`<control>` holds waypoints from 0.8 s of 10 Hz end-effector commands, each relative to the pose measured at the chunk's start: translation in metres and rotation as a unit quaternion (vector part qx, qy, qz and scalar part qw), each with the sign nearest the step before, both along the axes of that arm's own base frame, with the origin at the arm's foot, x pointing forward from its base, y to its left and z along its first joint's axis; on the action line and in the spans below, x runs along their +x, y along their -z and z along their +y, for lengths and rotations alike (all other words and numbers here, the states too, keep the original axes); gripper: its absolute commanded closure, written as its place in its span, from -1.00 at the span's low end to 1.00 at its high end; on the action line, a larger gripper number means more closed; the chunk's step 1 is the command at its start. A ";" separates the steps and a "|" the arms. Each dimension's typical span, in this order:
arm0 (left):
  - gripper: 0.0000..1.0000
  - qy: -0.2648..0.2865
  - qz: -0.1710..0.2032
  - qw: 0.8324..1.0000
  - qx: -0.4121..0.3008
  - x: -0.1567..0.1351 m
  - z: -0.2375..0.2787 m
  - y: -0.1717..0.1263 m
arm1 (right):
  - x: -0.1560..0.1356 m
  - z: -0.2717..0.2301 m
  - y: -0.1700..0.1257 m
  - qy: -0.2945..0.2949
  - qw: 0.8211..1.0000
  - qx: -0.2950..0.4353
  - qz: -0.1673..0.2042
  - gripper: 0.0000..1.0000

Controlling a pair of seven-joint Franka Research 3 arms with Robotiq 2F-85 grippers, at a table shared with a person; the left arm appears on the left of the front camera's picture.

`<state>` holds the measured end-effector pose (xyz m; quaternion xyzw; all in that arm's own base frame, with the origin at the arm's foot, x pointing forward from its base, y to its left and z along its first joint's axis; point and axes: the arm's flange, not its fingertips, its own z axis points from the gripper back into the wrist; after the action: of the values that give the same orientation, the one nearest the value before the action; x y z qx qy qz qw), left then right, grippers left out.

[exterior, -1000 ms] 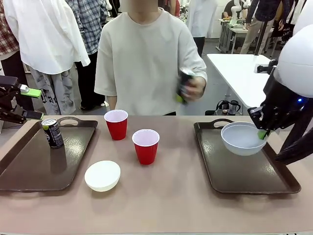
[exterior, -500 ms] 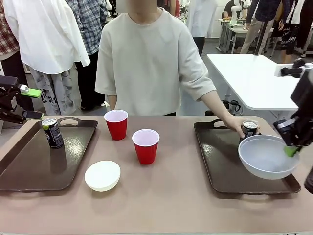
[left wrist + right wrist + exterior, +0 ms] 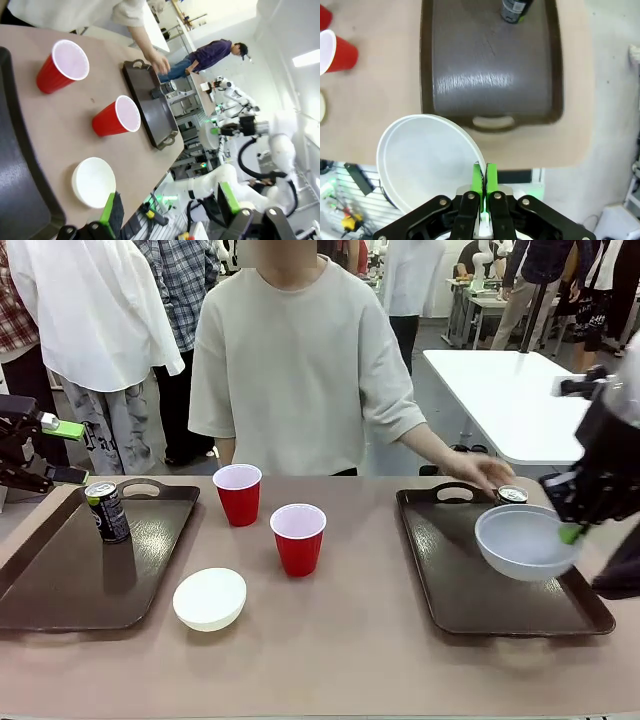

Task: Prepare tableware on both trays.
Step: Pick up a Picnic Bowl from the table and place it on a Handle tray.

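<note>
At three o'clock my right fingers (image 3: pixel 477 180) pinched a bowl (image 3: pixel 525 540) above the right tray (image 3: pixel 450 585). Right can (image 3: pixel 512 494) and left can (image 3: pixel 108 511) sat trayed. Cups (image 3: pixel 238 493) (image 3: pixel 298 538) and second bowl (image 3: pixel 210 598) were unplaced; left fingers (image 3: pixel 63 427) were spread.

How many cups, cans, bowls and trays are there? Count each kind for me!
Red cups: 2
Soda cans: 2
White bowls: 2
Trays: 2
Total: 8

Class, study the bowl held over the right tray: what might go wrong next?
The right gripper pinches the white bowl by its rim alone; it may tilt or slip.
The soda can and the person's hand are just beyond the bowl; setting it down might knock either.
</note>
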<state>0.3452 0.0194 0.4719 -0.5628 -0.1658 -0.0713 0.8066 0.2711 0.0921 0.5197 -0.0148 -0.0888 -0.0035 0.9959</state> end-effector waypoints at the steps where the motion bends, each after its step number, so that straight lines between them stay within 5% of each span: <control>1: -1.00 -0.001 -0.003 1.000 -0.009 0.000 0.000 -0.001 | 0.039 0.006 0.070 -0.007 1.000 0.016 0.010 0.92; 8: -1.00 -0.001 -0.003 1.000 -0.009 0.000 0.000 -0.001 | 0.068 -0.038 0.158 -0.005 0.995 0.078 -0.069 0.92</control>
<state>0.3453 0.0194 0.4719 -0.5629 -0.1658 -0.0712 0.8066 0.4013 0.0702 0.4177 0.0365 -0.1444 -0.0188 0.9887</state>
